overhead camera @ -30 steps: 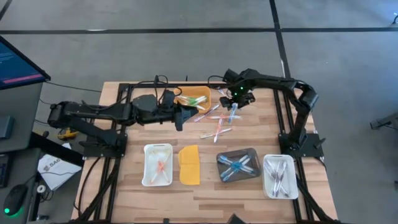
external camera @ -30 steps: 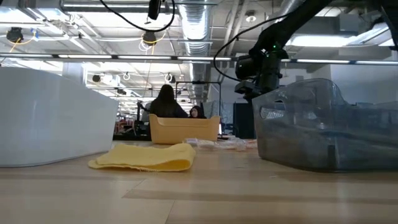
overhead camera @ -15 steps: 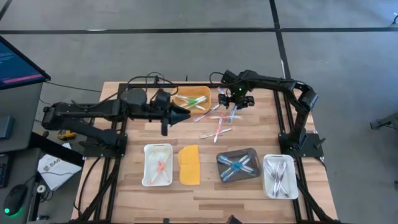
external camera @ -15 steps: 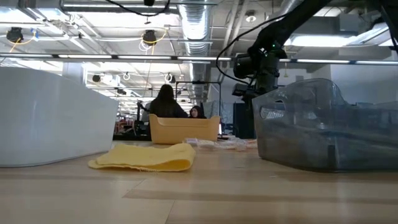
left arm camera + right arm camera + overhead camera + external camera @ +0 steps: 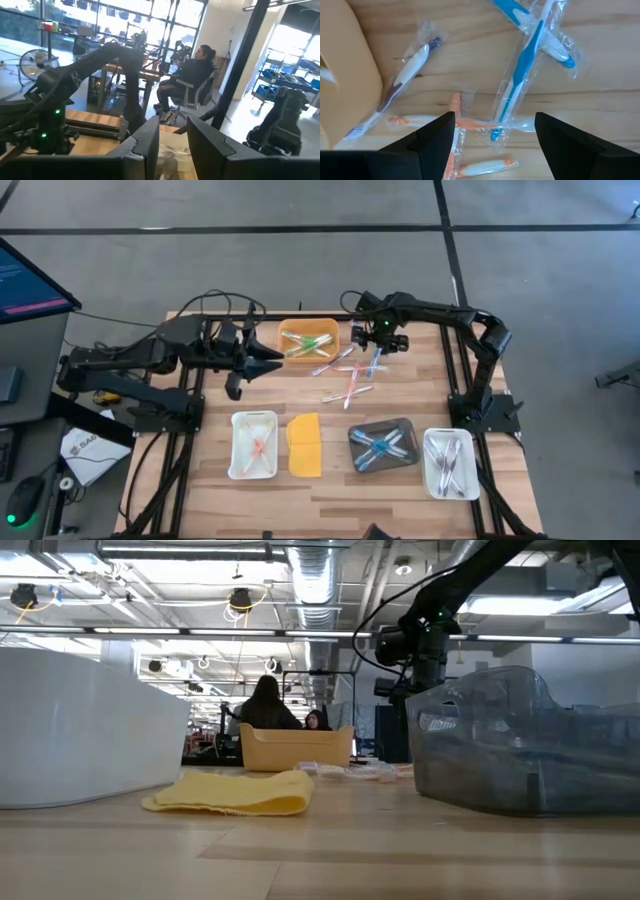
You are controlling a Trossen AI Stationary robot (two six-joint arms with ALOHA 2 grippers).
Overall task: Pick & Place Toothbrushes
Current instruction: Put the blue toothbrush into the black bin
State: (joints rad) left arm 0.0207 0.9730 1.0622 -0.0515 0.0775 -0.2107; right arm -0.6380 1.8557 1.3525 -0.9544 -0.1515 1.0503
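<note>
Loose wrapped toothbrushes (image 5: 350, 376) in blue, pink and white lie flat on the wooden table right of the orange tray (image 5: 308, 340), which holds a few more. My right gripper (image 5: 378, 340) hangs open above them, pointing down; in its wrist view a blue toothbrush (image 5: 520, 75) and a pink one (image 5: 455, 122) lie under the open fingers (image 5: 495, 145). My left gripper (image 5: 266, 365) is raised left of the orange tray, pointing level toward the table's right, open with nothing between its fingers (image 5: 174, 145).
Along the near side stand a white tray (image 5: 254, 444) with pink toothbrushes, a folded yellow cloth (image 5: 305, 444), a dark tray (image 5: 383, 446) with blue ones and a clear tray (image 5: 450, 463) with white ones. People sit in the room beyond the far edge (image 5: 268, 705).
My left gripper has drawn back from the orange tray toward the table's left edge, rising and rolling about its own axis. My right gripper has stayed over the loose toothbrushes and has rolled at the wrist. Neither has opened or shut.
</note>
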